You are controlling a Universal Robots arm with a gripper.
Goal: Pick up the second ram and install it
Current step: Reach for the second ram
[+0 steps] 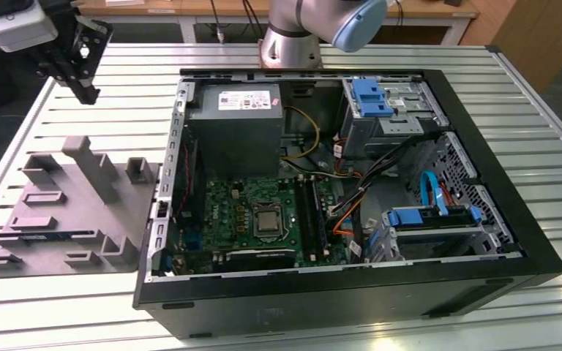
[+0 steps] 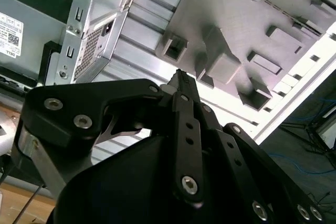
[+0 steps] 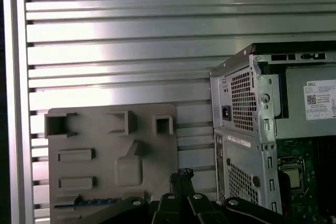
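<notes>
The black pincer [image 1: 87, 93], jaws closed on nothing, hangs over the slatted aluminium counter [image 1: 515, 95] beside the open black computer case [image 1: 359, 307]. The slim dark-blue second ram [image 3: 86, 201] sits in a long slot of the grey plastic holder tray [image 3: 105, 129], apart from the pincer. A clean pick likely needs the jaws opened, squared across the stick's thin faces and centred along its length.

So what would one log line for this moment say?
gripper: shut, empty, above table near grey tray | second ram: edge-on in tray slot | computer case: open
</notes>
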